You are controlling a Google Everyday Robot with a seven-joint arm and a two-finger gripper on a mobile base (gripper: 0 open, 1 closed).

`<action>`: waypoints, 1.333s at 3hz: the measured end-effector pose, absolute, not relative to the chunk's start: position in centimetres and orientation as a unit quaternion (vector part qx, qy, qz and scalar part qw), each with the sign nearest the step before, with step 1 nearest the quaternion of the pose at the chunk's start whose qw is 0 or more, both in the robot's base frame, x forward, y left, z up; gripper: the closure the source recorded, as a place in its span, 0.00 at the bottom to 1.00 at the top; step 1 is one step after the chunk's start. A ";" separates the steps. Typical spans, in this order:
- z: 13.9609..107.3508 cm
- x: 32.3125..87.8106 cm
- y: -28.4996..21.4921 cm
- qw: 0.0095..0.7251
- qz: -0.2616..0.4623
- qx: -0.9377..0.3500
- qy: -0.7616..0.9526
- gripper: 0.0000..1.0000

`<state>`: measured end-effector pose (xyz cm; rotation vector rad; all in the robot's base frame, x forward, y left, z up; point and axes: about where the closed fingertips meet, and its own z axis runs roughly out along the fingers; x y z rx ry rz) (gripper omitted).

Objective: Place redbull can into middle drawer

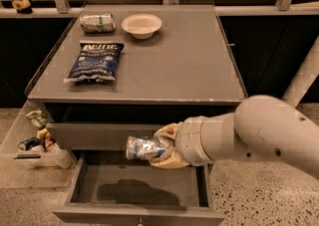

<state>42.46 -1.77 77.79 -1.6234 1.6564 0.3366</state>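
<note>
My gripper (158, 146) is shut on the redbull can (142, 147), a slim silver-and-blue can held lying on its side. It hangs in front of the upper drawer's face and just above the back of the open middle drawer (89, 185). The drawer is pulled out at the bottom of the view, with a plain grey floor in which nothing lies. The arm reaches in from the right.
On the cabinet top (189, 65) lie a dark blue chip bag (94, 60), a silver can with green stripes (97, 22) and a white bowl (142, 24). A tray of clutter (35, 143) sits on the floor at left. A white post (304, 78) stands at right.
</note>
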 end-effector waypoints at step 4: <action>61.9 39.2 1.3 0.318 0.226 -0.598 0.700 1.00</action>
